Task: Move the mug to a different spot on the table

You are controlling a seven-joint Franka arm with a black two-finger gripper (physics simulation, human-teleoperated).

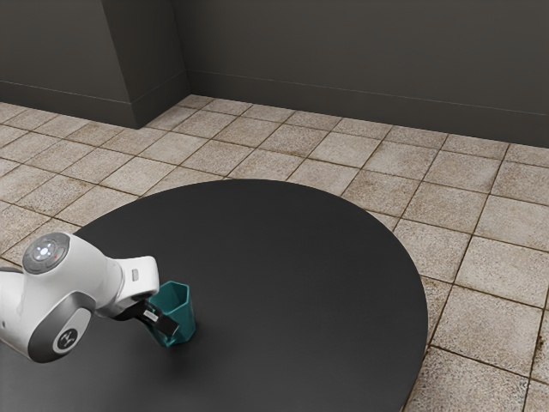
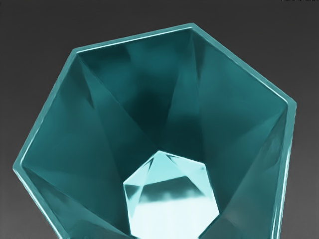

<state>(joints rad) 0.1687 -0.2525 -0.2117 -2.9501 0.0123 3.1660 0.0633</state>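
Item: teal mug [image 1: 179, 302] | Place: on the table [image 1: 300, 275], near its middle | Gripper [image 1: 165, 324]: at the mug's wall, grip state we cannot tell | Handling: we judge it stiff, light, slick-sided; best taken across the rim wall.

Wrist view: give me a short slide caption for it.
Looking down into the empty teal faceted mug, pale base showing, dark table around it.
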